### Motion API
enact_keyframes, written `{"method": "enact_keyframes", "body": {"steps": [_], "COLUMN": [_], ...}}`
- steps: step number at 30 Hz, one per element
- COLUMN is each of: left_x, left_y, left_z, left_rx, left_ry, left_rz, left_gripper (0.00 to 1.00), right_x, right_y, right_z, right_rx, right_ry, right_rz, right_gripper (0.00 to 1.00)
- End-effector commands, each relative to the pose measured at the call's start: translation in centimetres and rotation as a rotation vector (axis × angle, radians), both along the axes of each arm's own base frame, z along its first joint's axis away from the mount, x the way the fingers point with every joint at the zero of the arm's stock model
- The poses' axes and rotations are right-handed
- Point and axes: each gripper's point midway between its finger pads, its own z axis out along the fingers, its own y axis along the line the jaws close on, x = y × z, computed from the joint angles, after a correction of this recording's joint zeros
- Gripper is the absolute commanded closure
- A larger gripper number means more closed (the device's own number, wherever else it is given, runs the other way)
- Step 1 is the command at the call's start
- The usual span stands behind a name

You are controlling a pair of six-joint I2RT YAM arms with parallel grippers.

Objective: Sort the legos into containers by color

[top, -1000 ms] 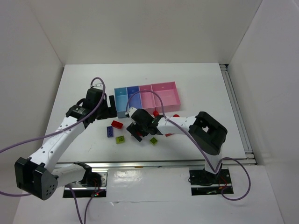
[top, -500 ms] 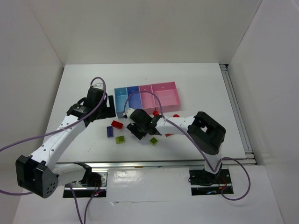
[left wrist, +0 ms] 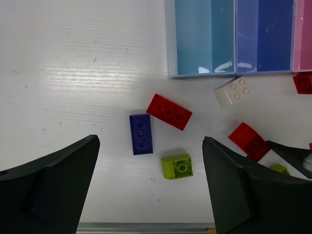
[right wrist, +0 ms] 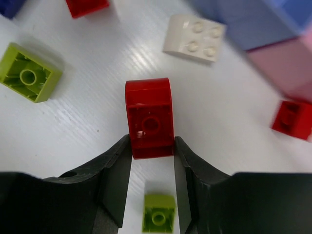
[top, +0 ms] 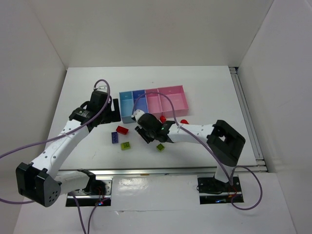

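The right gripper (right wrist: 150,146) is clamped on a red brick (right wrist: 148,118), one finger pressing each long side. The brick seems raised off the bench (top: 87,87), because a lime brick (right wrist: 158,213) shows below it in the gap. Compared with one second ago, this gripper has risen a little, still over the loose pile, and its elbow has swung out to the right. I judge that the pick is finished and the lifting has begun. A white brick (right wrist: 194,36) lies just ahead of it, near the front wall of the bins. The left gripper (top: 116,111) has hardly moved. It hangs with its fingers wide apart above a purple brick (left wrist: 141,134) and a second red one (left wrist: 168,111), holding nothing. The bins look empty as far as I can see, so most of the sorting remains.
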Motion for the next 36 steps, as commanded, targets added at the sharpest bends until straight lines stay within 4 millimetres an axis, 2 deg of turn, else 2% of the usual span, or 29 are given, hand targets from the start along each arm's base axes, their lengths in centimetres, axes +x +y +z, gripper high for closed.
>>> {"method": "enact_keyframes", "body": {"steps": [1,3,4,6,7,9,10,13,14,16,17,18,19,20,21,24,25,26,27,28,29,30,31,32,33,35,36], "left_x": [0.6,0.6,0.6,0.6,0.6,0.5,0.5,0.4,0.5,0.4,0.3,0.3,0.1,-0.1,-0.1,-0.4,-0.6,-0.9,-1.0,-1.2,-1.5,-1.6,-2.0,-2.3,-2.2,-2.7,-2.9], "left_y": [-0.1,-0.1,-0.1,-0.2,0.0,0.2,0.2,-0.3,-0.4,-0.7,-0.9,-1.0,-1.1,-1.0,-1.1,-1.1,-1.0,-1.1,-1.3,-1.3,-1.4,-1.6,-1.7,-2.0,-2.3,-2.4,-2.3], "left_z": [2.2,2.2,2.2,2.2,2.4,2.0,1.7,1.8,1.5,1.5,1.5,1.5,1.1,1.0,1.0,0.2,-0.2,-0.5,-0.5,-0.9,-1.5,-1.5,-1.8,-2.4,-2.6,-3.3,-3.4], "left_rx": [-0.003,-0.003,-0.003,-0.009,-0.003,0.000,0.004,-0.018,-0.014,-0.033,-0.042,-0.048,-0.051,-0.048,-0.057,-0.071,-0.074,-0.089,-0.095,-0.101,-0.110,-0.126,-0.136,-0.152,-0.169,-0.183,-0.183], "left_ry": [-0.052,-0.052,-0.052,-0.052,-0.053,-0.035,-0.025,-0.017,-0.007,-0.002,0.002,0.002,0.013,0.022,0.022,0.042,0.052,0.060,0.063,0.075,0.092,0.097,0.106,0.123,0.123,0.133,0.134], "left_rz": [-0.011,-0.011,-0.011,-0.004,0.002,0.025,0.025,0.004,0.004,-0.001,-0.009,-0.002,-0.008,-0.008,0.002,0.027,0.034,0.038,0.032,0.045,0.049,0.048,0.050,0.046,0.048,0.050,0.050], "left_gripper": [0.03,0.03,0.03,0.03,0.03,0.03,0.03,0.10,0.10,0.10,0.10,0.10,0.10,0.10,0.10,0.08,0.08,0.08,0.10,0.10,0.10,0.11,0.11,0.11,0.13,0.13,0.14], "right_x": [0.9,1.9,3.1,4.6,5.9,8.1,9.8,12.5,14.0,15.7,16.5,17.3,18.0,18.7,19.1,19.4,19.3,18.4,17.7,17.0,15.8,14.3,13.2,12.1,10.5,7.7,6.6], "right_y": [-1.4,-2.9,-4.7,-6.5,-8.4,-10.1,-12.2,-13.6,-14.5,-14.5,-14.6,-15.2,-14.8,-15.1,-15.0,-14.8,-14.4,-14.4,-13.6,-13.3,-12.8,-11.4,-10.9,-10.2,-9.9,-8.3,-8.3], "right_z": [6.1,7.7,9.0,10.3,10.6,12.2,11.6,12.0,11.1,11.4,10.2,10.0,10.5,10.4,9.8,11.1,11.9,11.3,12.5,12.5,11.6,11.3,11.7,11.3,9.6,8.7,7.3], "right_rx": [0.083,0.092,0.104,0.115,0.105,0.142,0.122,0.148,0.137,0.154,0.136,0.128,0.140,0.138,0.129,0.154,0.175,0.163,0.190,0.191,0.187,0.188,0.196,0.205,0.176,0.180,0.156], "right_ry": [-0.110,-0.155,-0.177,-0.202,-0.214,-0.230,-0.219,-0.199,-0.188,-0.182,-0.163,-0.167,-0.176,-0.177,-0.176,-0.186,-0.200,-0.189,-0.205,-0.203,-0.176,-0.162,-0.164,-0.141,-0.104,-0.064,-0.040], "right_rz": [-0.121,-0.207,-0.281,-0.367,-0.428,-0.529,-0.602,-0.660,-0.694,-0.708,-0.716,-0.739,-0.740,-0.752,-0.767,-0.775,-0.766,-0.756,-0.735,-0.721,-0.699,-0.653,-0.630,-0.606,-0.583,-0.537,-0.530], "right_gripper": [0.68,0.68,0.68,0.68,0.68,0.68,0.68,0.68,0.67,0.67,0.66,0.66,0.64,0.58,0.41,0.24,0.22,0.22,0.22,0.24,0.25,0.25,0.25,0.25,0.25,0.24,0.23]}}
